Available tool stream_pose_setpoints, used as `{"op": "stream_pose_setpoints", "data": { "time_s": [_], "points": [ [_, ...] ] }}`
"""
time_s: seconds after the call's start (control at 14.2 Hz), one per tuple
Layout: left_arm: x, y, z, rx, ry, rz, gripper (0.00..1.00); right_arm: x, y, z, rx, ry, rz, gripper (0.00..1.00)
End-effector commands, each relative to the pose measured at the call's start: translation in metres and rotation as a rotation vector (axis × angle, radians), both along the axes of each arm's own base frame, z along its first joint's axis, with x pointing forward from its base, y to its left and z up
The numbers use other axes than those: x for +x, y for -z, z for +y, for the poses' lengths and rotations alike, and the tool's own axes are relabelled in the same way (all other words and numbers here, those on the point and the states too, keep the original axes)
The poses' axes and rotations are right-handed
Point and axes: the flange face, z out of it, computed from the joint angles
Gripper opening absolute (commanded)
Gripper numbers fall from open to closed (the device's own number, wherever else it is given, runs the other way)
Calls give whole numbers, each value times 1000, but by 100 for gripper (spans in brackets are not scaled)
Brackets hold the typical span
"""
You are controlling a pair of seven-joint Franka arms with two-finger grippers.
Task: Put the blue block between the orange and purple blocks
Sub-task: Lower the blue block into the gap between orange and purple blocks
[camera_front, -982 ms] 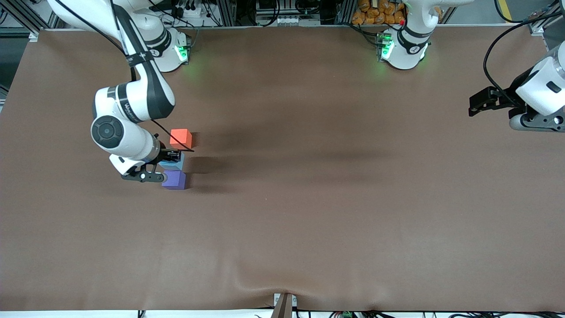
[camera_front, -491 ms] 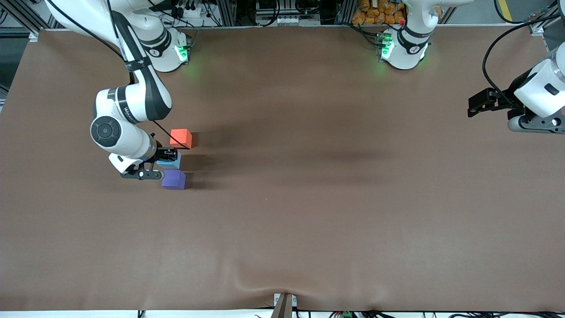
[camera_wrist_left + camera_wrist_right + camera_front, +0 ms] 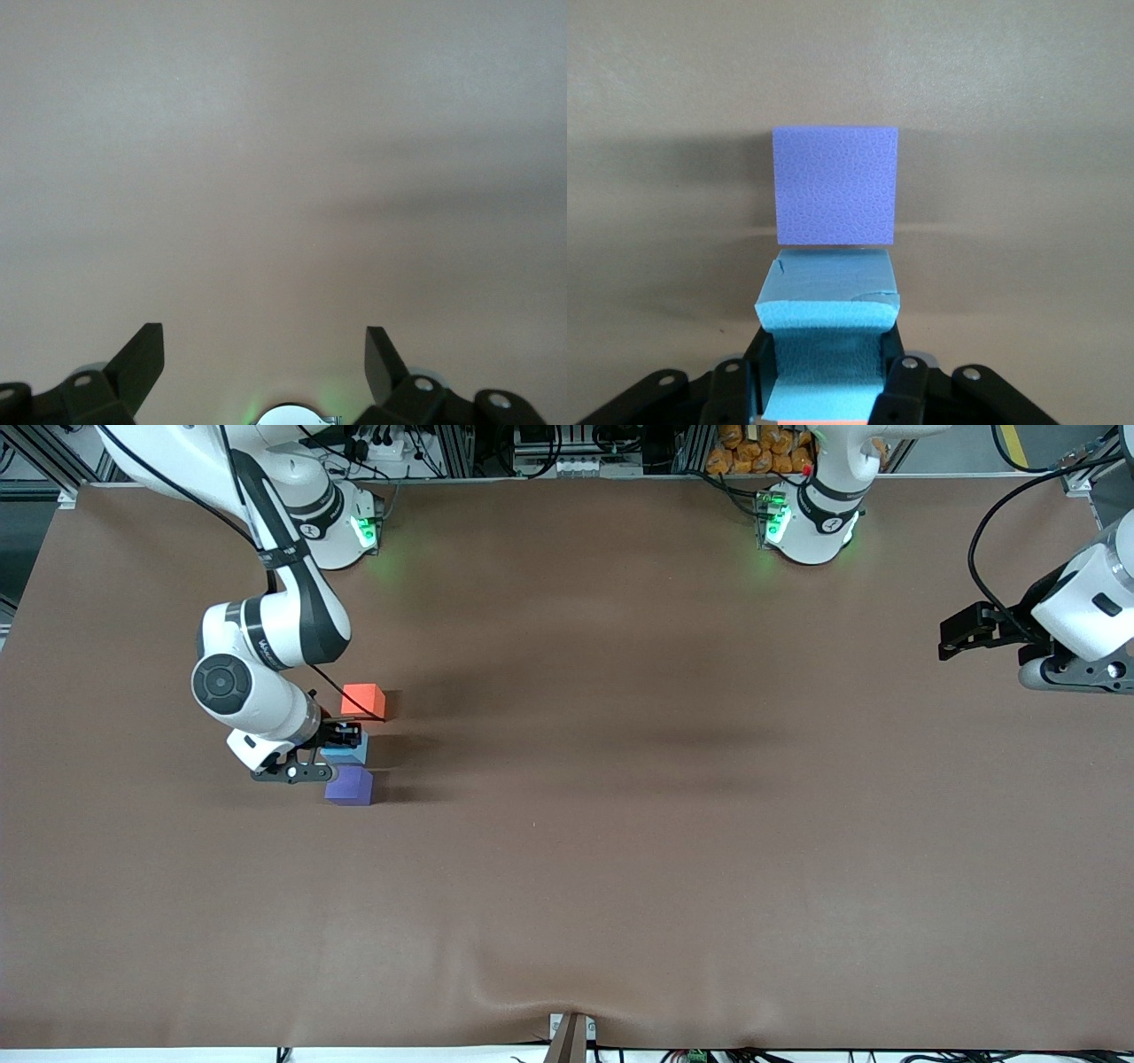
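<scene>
Two jaws clamp blue block [image 3: 828,341] — right gripper [image 3: 341,737].

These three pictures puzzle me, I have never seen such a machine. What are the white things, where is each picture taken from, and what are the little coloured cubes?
The white things are two robot arms bolted at a brown table. The big picture looks down from above; the other two come from cameras on each arm's wrist. Three cubes sit in a row: the orange block farthest from the overhead camera, the blue block in the middle, the purple block nearest. The right tool grips the blue block; its wrist picture shows the pads squeezing it. The left tool waits open over bare table at the left arm's end.
</scene>
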Motion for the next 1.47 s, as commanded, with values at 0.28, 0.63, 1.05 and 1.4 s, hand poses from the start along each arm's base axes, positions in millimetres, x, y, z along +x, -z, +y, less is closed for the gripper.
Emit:
{"op": "stream_pose_setpoints", "data": {
  "time_s": [0.28, 0.63, 1.05, 1.4],
  "points": [
    [1, 1, 1, 7, 1, 10, 100, -13, 20, -6, 27, -8, -21, 0],
    [2, 2, 2, 7, 0, 10, 100, -15, 32, -3, 39, 9, -11, 0],
    [2, 2, 2, 7, 0, 9, 100, -18, 42, 0, 42, 9, -6, 0],
    [3, 3, 2, 7, 0, 10, 100, -22, 51, -2, 42, 12, -35, 0]
  ]
}}
